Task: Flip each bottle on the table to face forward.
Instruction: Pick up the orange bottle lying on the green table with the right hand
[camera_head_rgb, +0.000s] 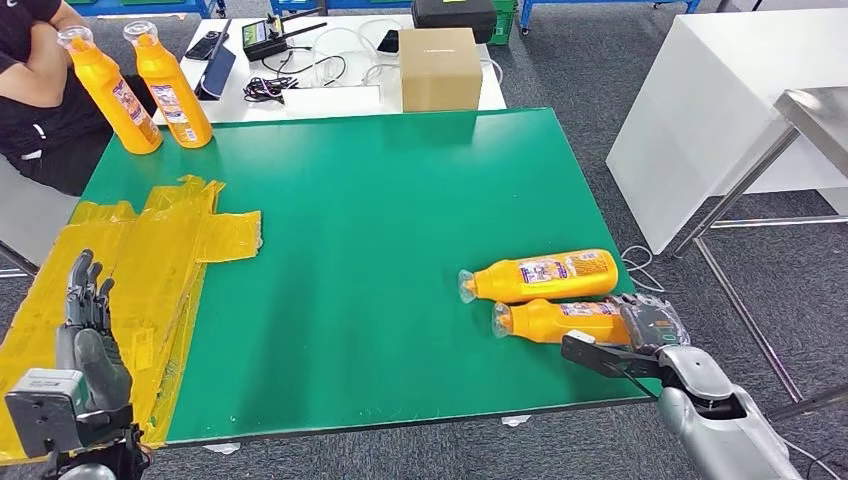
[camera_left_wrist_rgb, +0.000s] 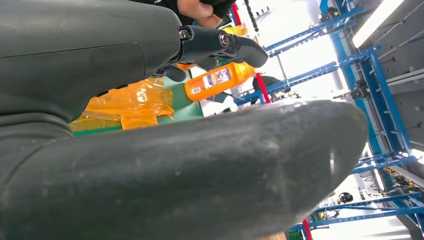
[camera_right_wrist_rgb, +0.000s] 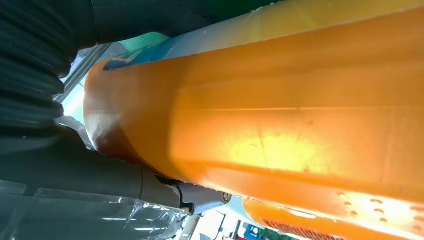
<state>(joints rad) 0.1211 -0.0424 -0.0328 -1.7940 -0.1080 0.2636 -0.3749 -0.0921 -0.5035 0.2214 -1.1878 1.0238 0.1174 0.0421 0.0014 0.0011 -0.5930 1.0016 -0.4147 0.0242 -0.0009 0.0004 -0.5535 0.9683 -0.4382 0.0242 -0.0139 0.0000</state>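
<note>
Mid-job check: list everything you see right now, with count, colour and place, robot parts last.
Standing bottles: 2, orange, far left corner of table.
Lying bottles: 2, orange, near right side, caps pointing left.
Table: 1, green.
Tape patch: 1, yellow, table's left part.
Cardboard box: 1, brown, white table behind.
Person: 1, black clothing, far left.
Left robot hand: open, above tape.
Right robot hand: at nearer lying bottle's base.
</note>
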